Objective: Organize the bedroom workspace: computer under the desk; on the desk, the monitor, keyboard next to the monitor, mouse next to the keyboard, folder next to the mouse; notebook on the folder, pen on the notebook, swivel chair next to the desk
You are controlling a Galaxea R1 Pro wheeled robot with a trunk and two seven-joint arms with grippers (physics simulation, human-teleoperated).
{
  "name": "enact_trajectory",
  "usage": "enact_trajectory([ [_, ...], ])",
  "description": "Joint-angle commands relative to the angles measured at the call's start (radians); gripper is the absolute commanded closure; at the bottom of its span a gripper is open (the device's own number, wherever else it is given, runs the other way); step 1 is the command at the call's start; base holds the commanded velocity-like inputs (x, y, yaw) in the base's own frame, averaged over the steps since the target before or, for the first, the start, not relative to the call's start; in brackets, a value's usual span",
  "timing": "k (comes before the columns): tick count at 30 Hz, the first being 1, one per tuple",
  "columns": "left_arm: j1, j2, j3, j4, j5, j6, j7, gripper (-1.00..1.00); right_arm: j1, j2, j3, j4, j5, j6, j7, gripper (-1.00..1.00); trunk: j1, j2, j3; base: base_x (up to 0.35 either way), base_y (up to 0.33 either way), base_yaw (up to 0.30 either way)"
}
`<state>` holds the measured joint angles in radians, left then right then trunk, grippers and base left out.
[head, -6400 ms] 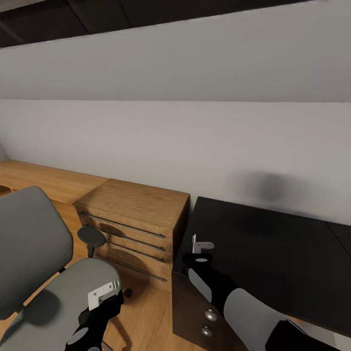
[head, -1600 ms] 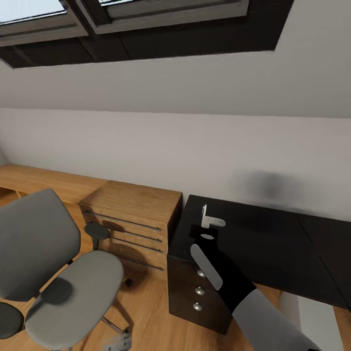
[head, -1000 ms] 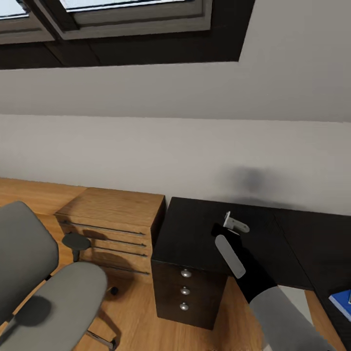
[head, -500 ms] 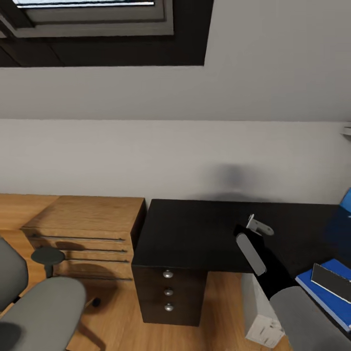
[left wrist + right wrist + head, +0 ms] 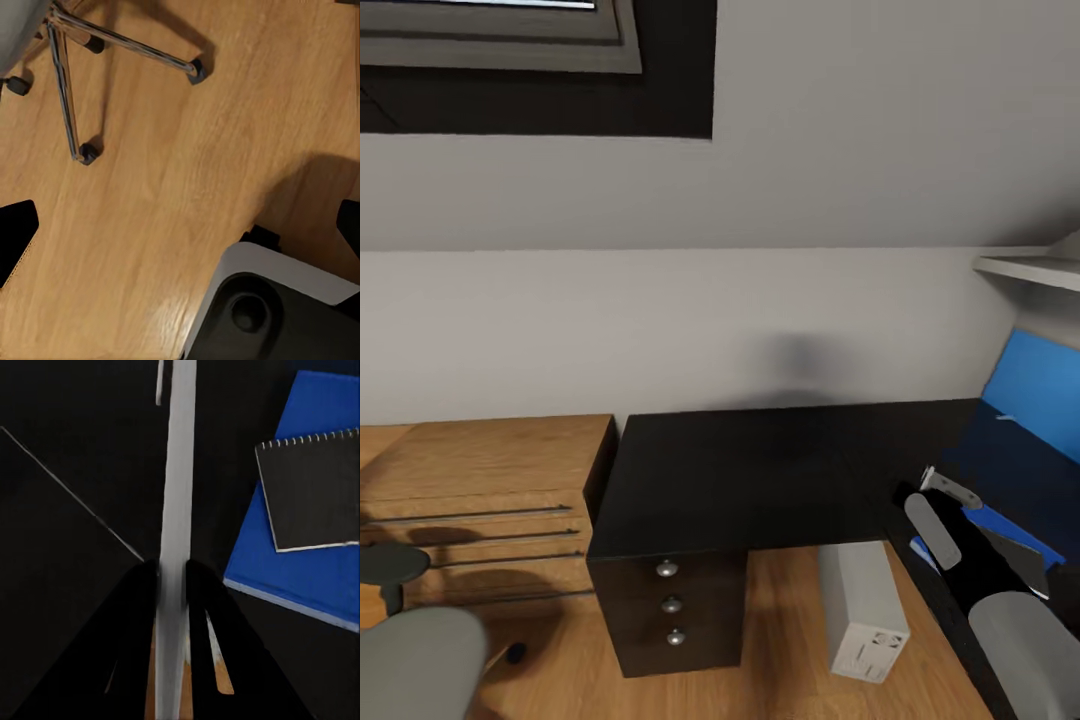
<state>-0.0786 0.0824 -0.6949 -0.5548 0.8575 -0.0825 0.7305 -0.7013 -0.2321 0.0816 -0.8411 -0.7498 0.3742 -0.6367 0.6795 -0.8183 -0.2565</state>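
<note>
Flanking desk (image 5: 740,470), wood chest (image 5: 480,480), computer (image 5: 863,608) beneath

No text, brand, number or sign can be read anywhere; the grey-white computer (image 5: 863,606) standing on the floor under the counter (image 5: 760,470) carries small dark markings on its near end face, but they are far too small and blurred to make out

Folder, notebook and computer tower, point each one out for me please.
folder (image 5: 300,562), right wrist view, on the bare blue cover below the notebook.
notebook (image 5: 319,491), right wrist view, on the middle of its dark cover.
computer (image 5: 860,605), head view, on the top face of the tower on the floor by the desk.
</note>
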Motion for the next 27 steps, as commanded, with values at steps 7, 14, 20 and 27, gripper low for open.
enact_trajectory([
  [7,-0.001,-0.001,-0.011,0.010,0.009,-0.018,0.004,-1.00,-0.001,-0.015,-0.082,0.023,-0.006,0.002,0.004,1.00,0.000,-0.001,0.001,0.000,0.000,-0.293],
  [14,-0.001,0.000,-0.009,0.012,0.009,-0.019,-0.002,-1.00,-0.001,-0.018,-0.091,0.025,-0.004,0.003,0.023,1.00,0.000,-0.001,0.003,0.000,0.000,-0.265],
  [20,-0.001,-0.001,-0.008,0.012,0.009,-0.019,-0.002,-1.00,-0.001,-0.018,-0.089,0.026,0.002,0.007,0.039,1.00,0.000,-0.001,0.003,0.000,0.000,-0.044],
  [27,-0.001,-0.001,-0.009,0.012,0.009,-0.019,-0.002,-1.00,-0.004,-0.019,-0.085,0.099,0.134,-0.012,0.156,1.00,0.000,-0.001,0.003,0.000,0.000,-0.001],
])
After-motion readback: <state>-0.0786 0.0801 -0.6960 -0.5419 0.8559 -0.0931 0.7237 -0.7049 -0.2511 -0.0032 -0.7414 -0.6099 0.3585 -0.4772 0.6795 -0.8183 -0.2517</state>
